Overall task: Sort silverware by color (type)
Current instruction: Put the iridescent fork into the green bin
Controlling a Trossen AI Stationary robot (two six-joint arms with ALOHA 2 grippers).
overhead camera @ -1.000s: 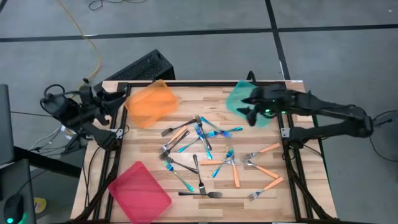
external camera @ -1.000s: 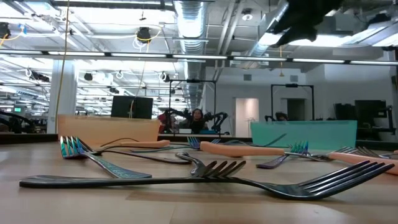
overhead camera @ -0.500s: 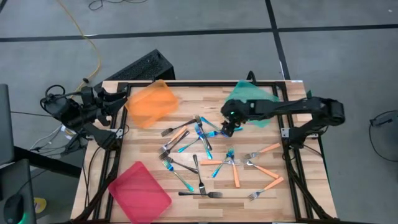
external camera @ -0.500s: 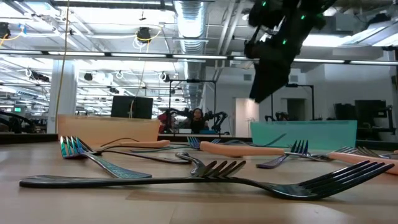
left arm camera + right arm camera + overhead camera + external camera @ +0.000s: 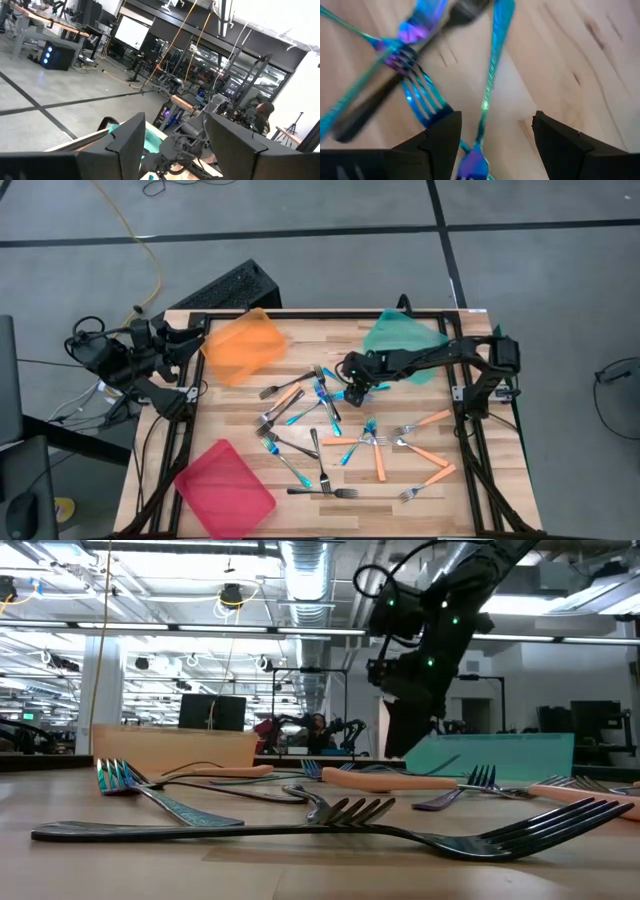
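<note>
While its fingers stand apart, right hand point(image 5: 352, 393) hovers over blue forks point(image 5: 358, 392) mid-table.

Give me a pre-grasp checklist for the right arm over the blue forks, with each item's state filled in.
1. Right end effector open: ok, both fingers spread apart in the right wrist view.
2. Blue fork lined up between the fingers: ok, its handle runs up the gap.
3. Target lying alone: not ok, a dark fork crosses other blue forks close beside it.
4. Fingers low enough to close: cannot tell.
5. Teal tray free to receive: cannot tell, the arm covers part of it.
6. Left end effector out of the way: ok, parked at the table's left edge by the orange tray.
</note>
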